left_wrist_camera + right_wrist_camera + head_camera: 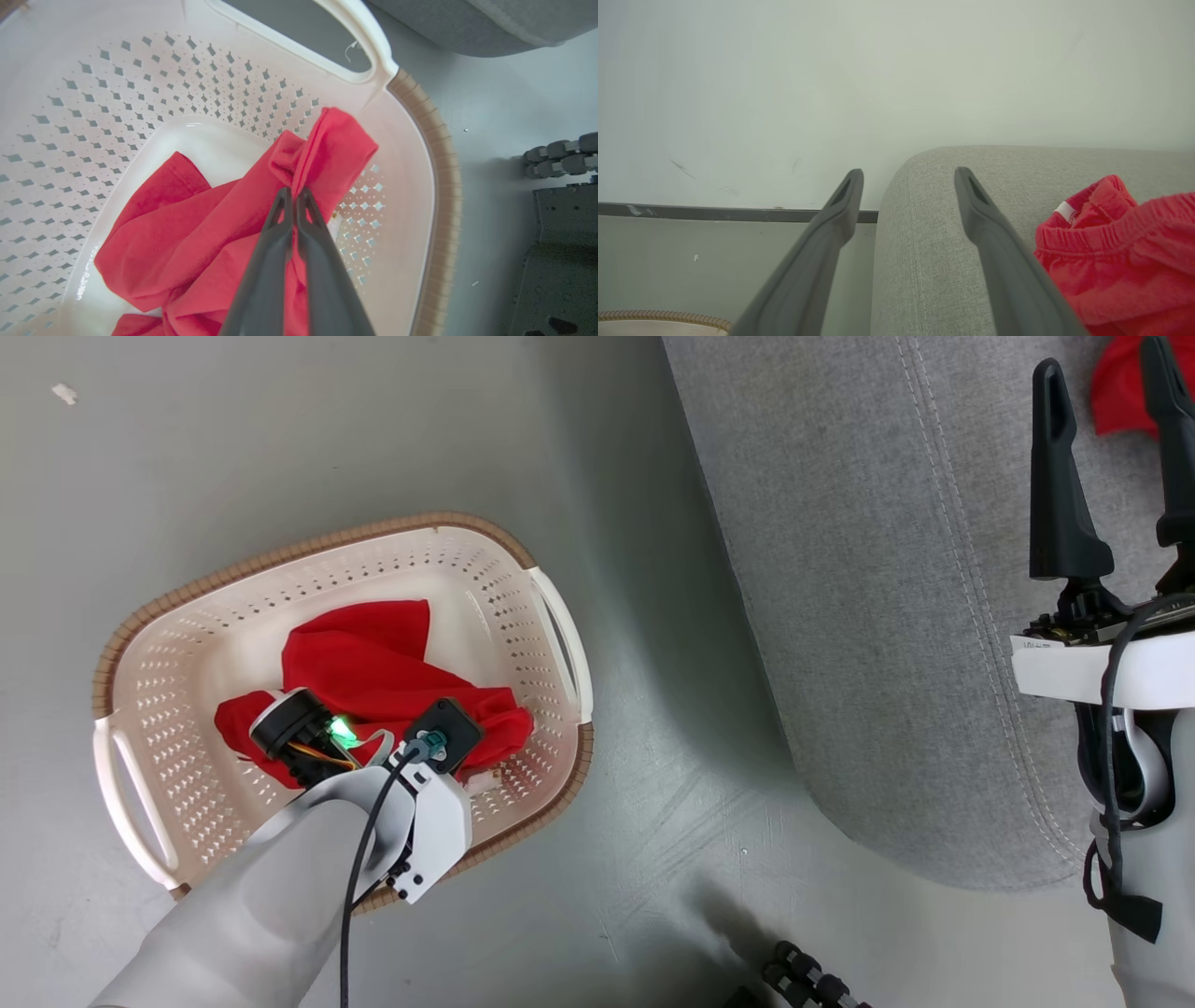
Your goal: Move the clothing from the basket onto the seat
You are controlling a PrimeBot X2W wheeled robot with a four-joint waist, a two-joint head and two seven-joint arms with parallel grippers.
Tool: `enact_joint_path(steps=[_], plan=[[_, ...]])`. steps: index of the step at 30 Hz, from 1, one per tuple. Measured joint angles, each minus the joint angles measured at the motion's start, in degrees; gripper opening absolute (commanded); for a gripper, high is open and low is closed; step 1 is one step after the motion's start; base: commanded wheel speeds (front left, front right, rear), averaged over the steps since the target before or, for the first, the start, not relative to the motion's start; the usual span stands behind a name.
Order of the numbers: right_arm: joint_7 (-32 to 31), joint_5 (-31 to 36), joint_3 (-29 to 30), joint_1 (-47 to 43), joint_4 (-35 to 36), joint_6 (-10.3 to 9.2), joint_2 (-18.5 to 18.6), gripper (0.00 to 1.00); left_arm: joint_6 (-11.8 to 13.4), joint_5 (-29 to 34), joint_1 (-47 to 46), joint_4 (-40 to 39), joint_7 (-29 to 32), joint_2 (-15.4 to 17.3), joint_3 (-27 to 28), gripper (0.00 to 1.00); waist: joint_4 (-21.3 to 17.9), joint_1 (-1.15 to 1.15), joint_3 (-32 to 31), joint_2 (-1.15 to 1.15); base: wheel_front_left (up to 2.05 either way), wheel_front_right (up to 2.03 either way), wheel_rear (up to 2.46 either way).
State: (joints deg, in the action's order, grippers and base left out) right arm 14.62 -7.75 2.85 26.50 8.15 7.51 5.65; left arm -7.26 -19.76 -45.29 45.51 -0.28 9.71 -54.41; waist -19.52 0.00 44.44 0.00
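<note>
As the clothing (210, 233) looks limp and light, we judge a bunched fold best: left jaws pinch one, right jaws spread.

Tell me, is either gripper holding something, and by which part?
The left gripper is shut on a raised fold of the red clothing in the basket. The right gripper is open and holds nothing.

The left arm (271, 896) stretches from the lower left; the left pincer (294, 198) is closed on the clothing (196, 233). The right pincer (1102, 359), upper right, stands open.
</note>
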Motion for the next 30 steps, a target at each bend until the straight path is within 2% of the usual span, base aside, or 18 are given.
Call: enact_joint_path(steps=[8, 17, 25, 30], plan=[[0.0, 0.2, 0.3, 0.3, -0.9, 0.00, 0.0, 1.00, 0.4, -1.8, 0.1, -1.7, -5.2, 0.4, 2.8, 0.00, 1.6, 0.00, -1.3, 0.00, 0.00, 0.00, 0.00], [0.0, 0.7, 0.4, 1.1, -1.3, 0.00, 0.3, 1.00, 4.9, -4.8, 0.8, -6.0, -13.0, 1.0, 8.8, 0.00, 4.0, 0.00, -3.7, 0.00, 0.00, 0.00, 0.00], [0.0, 0.8, 0.4, 1.0, -1.9, 0.00, 1.3, 1.00, 9.7, -6.5, 2.8, -12.1, -14.0, 1.2, 14.3, 0.00, 6.4, 0.00, -6.7, 0.00, 0.00, 0.00, 0.00], [0.0, 1.3, 0.4, 0.7, -3.0, 0.00, 1.8, 1.00, 11.7, -6.9, 5.0, -16.8, -14.2, 1.7, 16.9, 0.00, 8.0, 0.00, -9.1, 0.00, 0.00, 0.00, 0.00]])
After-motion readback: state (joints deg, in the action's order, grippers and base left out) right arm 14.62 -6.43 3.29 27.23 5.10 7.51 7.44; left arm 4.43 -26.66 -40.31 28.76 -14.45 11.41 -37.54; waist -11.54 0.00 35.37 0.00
